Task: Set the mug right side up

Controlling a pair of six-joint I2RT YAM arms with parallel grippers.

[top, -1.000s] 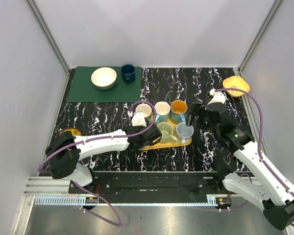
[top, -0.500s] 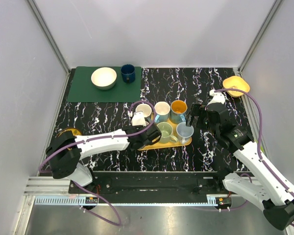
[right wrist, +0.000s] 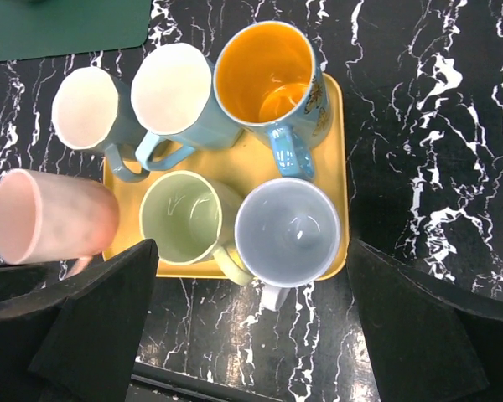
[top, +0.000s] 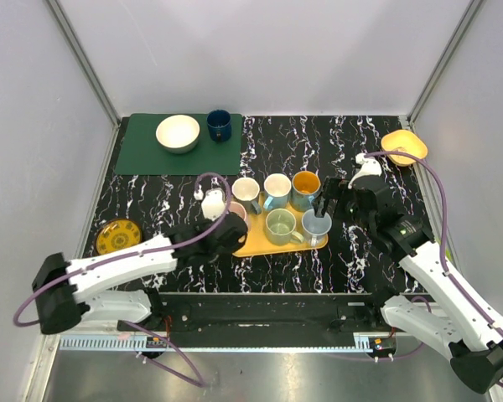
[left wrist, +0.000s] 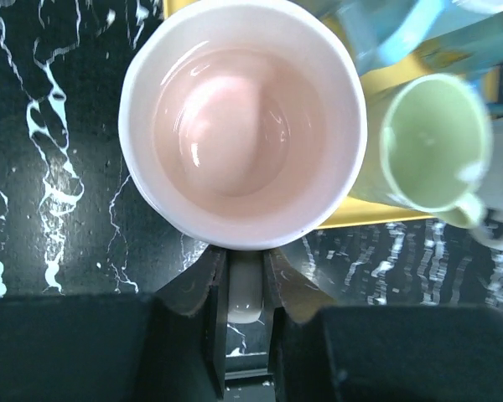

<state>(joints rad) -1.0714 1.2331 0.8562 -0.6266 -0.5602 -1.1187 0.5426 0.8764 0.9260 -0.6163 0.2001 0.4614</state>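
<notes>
Mug [left wrist: 243, 126] (pink, by handle) in left claw [left wrist: 245, 280] at edge of yellow tray [right wrist: 334, 151]

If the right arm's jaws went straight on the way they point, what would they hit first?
Probably the grey-blue mug on the yellow tray, almost straight ahead between the open jaws; the green mug beside it is close, and depth is unclear.

The left arm [top: 126, 261] and right arm [top: 436, 280] share one build: white shell links between rounded black joints. A purple cable [top: 208, 175] loops off the left one; a second purple cable [top: 443, 205] trails along the right. Each wrist bears a small white camera housing [top: 212, 203]. The left tool [left wrist: 243, 264] and right tool [top: 325, 205] are black, with wedge-shaped fingers
</notes>
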